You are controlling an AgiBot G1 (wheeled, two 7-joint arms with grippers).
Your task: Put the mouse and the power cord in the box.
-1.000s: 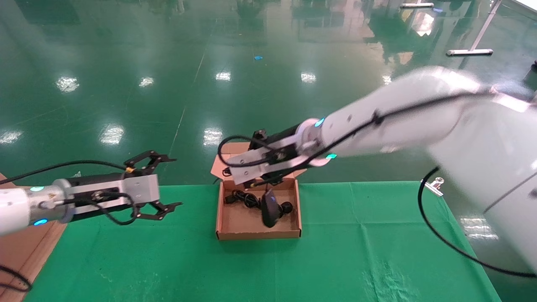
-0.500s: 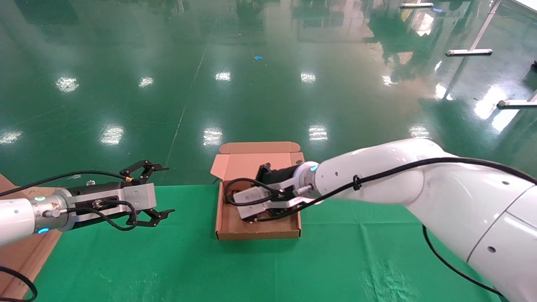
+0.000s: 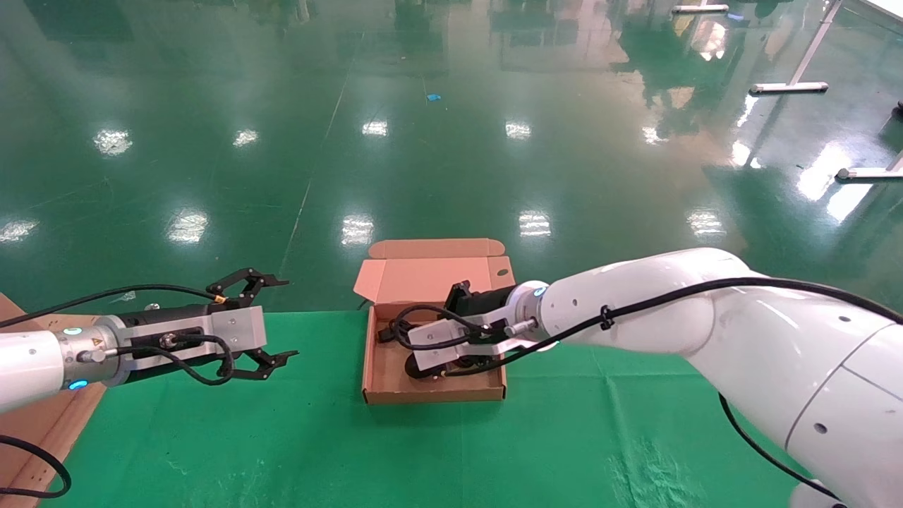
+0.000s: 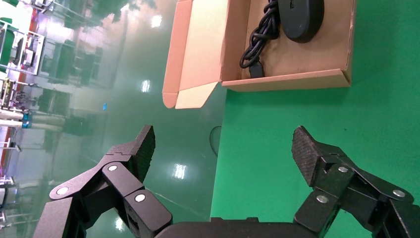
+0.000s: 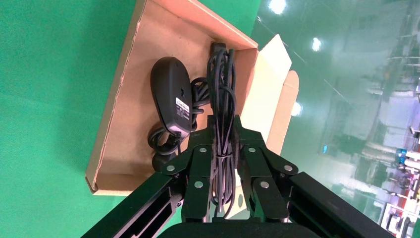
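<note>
The brown box (image 3: 434,395) stands open on the green cloth, lid (image 3: 430,275) leaning back. Inside it the black mouse (image 5: 171,91) lies with its label up, on the looped power cord (image 5: 161,141). My right gripper (image 5: 222,124) reaches low into the box and is shut on the mouse's tied bundle of thin cable (image 5: 220,79); the power cord's plug end points to a far corner. In the head view the wrist hides most of the contents. My left gripper (image 3: 286,317) hangs open and empty over the table's far edge, left of the box (image 4: 287,79); the mouse (image 4: 299,17) shows there too.
A large flat cardboard panel (image 3: 35,430) lies at the table's left edge under my left arm. The green cloth (image 3: 451,451) spreads in front of and beside the box. The table's far edge runs just behind the box, with shiny floor beyond.
My right arm has swung down from above the box's back edge into the box, and the mouse went from standing upright to lying down. My left gripper sank slightly, still open.
</note>
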